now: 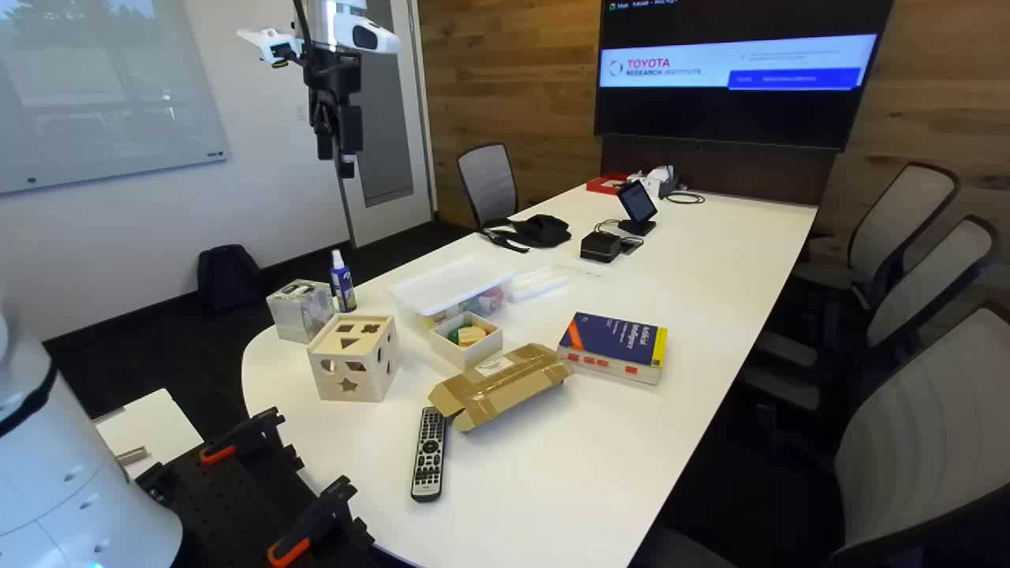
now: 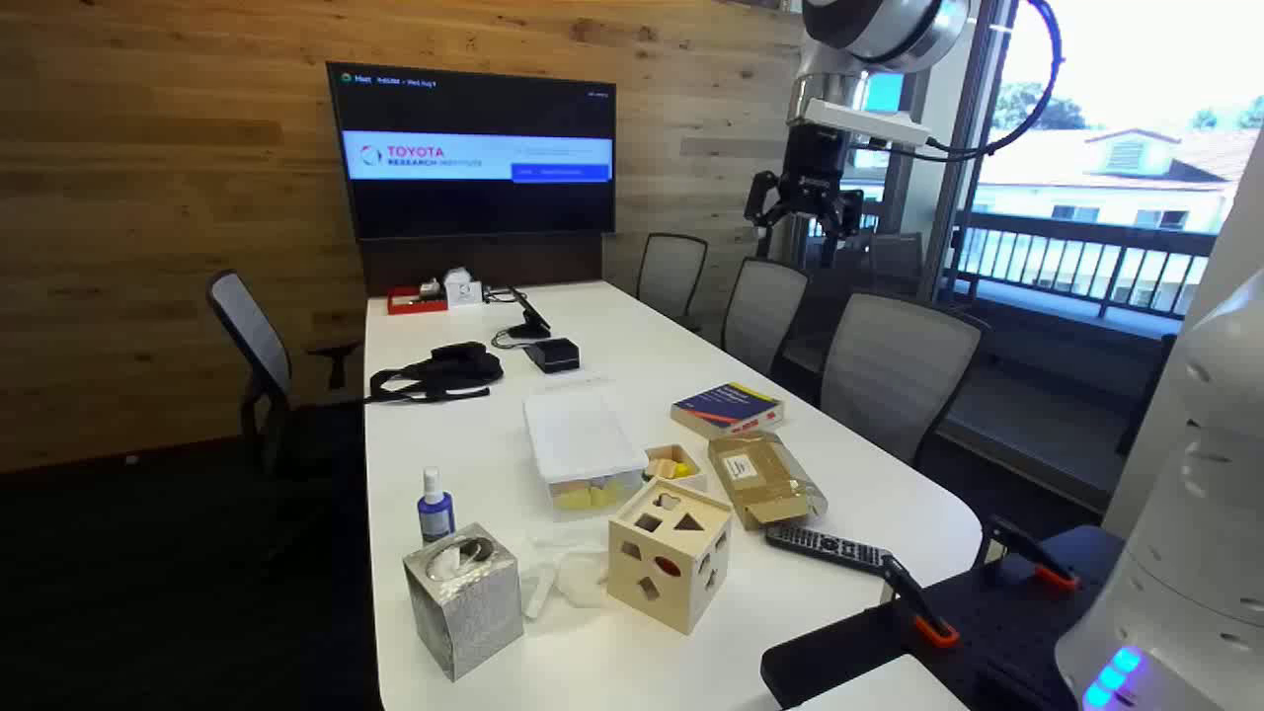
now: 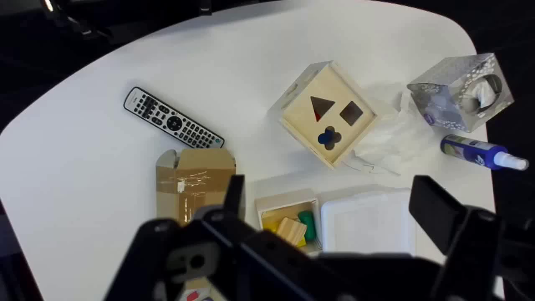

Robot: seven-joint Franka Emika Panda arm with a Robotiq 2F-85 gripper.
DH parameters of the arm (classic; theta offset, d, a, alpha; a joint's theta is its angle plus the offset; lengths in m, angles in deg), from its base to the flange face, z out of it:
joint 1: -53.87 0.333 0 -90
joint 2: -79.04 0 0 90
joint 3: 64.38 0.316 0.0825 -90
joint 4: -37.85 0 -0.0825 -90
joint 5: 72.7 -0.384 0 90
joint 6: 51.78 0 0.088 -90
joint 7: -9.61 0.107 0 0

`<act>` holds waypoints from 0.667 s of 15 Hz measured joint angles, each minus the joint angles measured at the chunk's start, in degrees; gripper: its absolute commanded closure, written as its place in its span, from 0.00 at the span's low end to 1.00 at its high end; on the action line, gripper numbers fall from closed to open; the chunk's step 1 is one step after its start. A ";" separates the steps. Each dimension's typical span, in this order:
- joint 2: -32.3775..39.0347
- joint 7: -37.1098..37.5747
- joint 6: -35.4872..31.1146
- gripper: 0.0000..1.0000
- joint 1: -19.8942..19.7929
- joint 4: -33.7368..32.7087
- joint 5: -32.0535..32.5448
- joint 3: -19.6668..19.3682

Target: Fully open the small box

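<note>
The small box (image 1: 505, 384) is a flat tan-gold cardboard box with shiny tape across it. It lies on the white table between the blue book and the remote, also seen in an exterior view (image 2: 758, 476). Its large top face looks closed, and flaps stick out at the end near the remote. In the wrist view the box (image 3: 196, 177) is at lower left, partly hidden by a finger. My gripper (image 1: 335, 158) hangs high above the table, apart from everything. Its fingers are spread wide with nothing between them, in an exterior view (image 2: 796, 245) and the wrist view (image 3: 328, 188).
A wooden shape cube (image 1: 353, 359), a small open box of blocks (image 1: 467, 341) and a lidded clear plastic tray (image 1: 454, 288) stand beside the small box. The remote (image 1: 429, 454) and thick book (image 1: 614, 347) are close. A tissue box (image 2: 464, 597) and spray bottle (image 2: 435, 509) stand near the edge.
</note>
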 measured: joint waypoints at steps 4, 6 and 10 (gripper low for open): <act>0.00 0.00 0.00 0.00 0.00 0.00 0.00 0.00; 0.41 -1.02 0.00 0.00 -0.03 -0.30 0.00 -0.45; 5.01 -13.03 -1.89 0.00 -0.78 -3.84 -0.90 -5.54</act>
